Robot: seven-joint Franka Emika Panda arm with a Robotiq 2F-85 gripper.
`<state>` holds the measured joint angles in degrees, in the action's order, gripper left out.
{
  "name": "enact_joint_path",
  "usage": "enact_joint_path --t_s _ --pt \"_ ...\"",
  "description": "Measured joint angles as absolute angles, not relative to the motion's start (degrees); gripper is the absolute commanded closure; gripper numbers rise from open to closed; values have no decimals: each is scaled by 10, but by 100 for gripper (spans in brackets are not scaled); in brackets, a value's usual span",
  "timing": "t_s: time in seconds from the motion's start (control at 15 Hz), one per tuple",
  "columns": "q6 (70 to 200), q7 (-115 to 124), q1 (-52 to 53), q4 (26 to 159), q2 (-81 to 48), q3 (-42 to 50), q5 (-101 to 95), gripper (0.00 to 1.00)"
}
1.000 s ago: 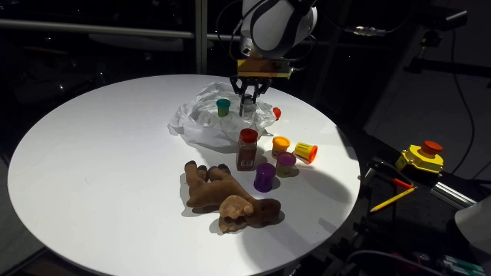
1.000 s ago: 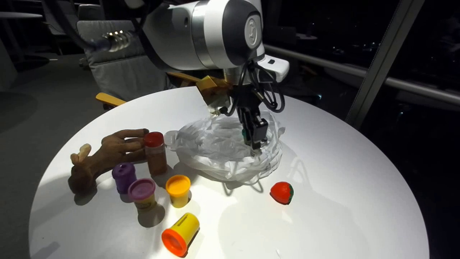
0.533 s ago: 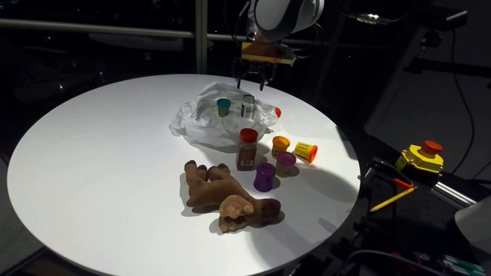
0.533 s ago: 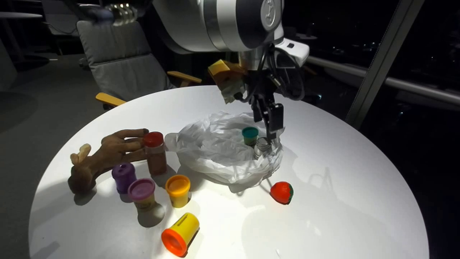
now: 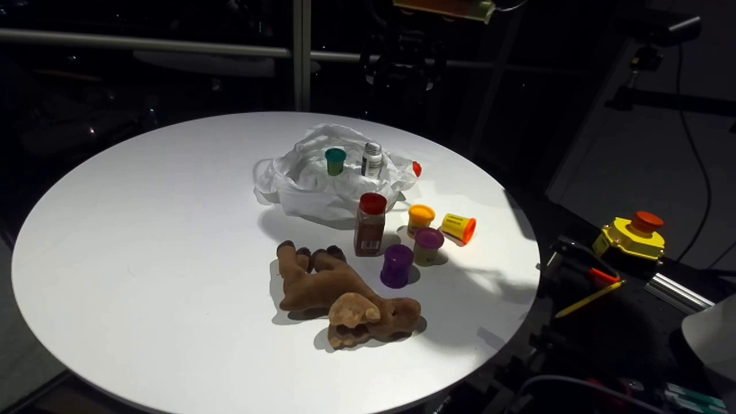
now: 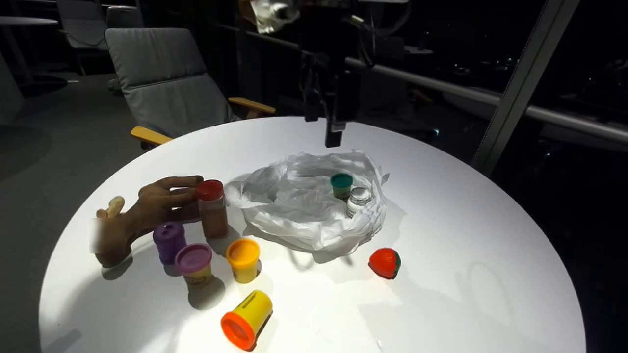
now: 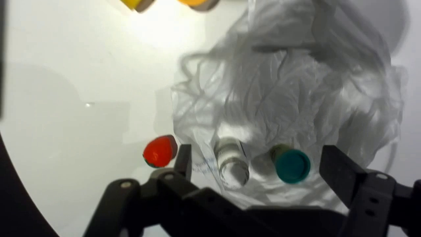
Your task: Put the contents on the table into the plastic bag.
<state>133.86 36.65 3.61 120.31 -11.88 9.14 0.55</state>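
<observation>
Where the table (image 5: 172, 259) spreads: one, round, white, under all the task's things.
Bag (image 5: 307, 198): one, crumpled, its mouth upward; in an exterior view its middle serves as the clock's centre below.
Toy (image 5: 325, 290): one, on its side at six o'clock, apart from the bag; its bulk probably makes it the hardest to fit.
Pincer (image 7: 256, 154): one, fingers (image 7: 183, 161) spread wide over the bag, holding nothing. With two things inside, the step in hand is probably heading for the next piece: rise clear of the bag before swinging sideways, lest a finger snag it and topple what stands there; then drop straight down, fingers either side of one thing only.
Tall bottle (image 5: 370, 227): one, upright at five o'clock, near the bag; grip it mid-height and carry it upright.
Small bottle (image 5: 372, 161): one, in the bag at two o'clock, roughly upright.
Cup (image 5: 396, 266): one, purple, upright at five o'clock, beyond the tall bottle.
Green tub (image 5: 335, 164), orange tub (image 5: 421, 221), mauve tub (image 5: 428, 248), yellow tub (image 5: 456, 228): four tubs in all. Green in the bag at twelve o'clock; orange and mauve upright at four; yellow on its side at four, farthest out, best gripped across its barrel.
Strawberry (image 5: 417, 169): one, at three o'clock, near the bag but outside it; likely a handy next pick, rounded, so centre the pincer before squeezing.
</observation>
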Motion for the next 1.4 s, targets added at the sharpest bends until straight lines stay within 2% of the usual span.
enact_joint_path --t_s 0.2,0.73,1.4 --pt "1263 325 33 1264 -54 70 29 0" --pt "1261 311 31 1293 -35 63 33 0" --pt "1445 422 44 1402 -77 42 -79 0"
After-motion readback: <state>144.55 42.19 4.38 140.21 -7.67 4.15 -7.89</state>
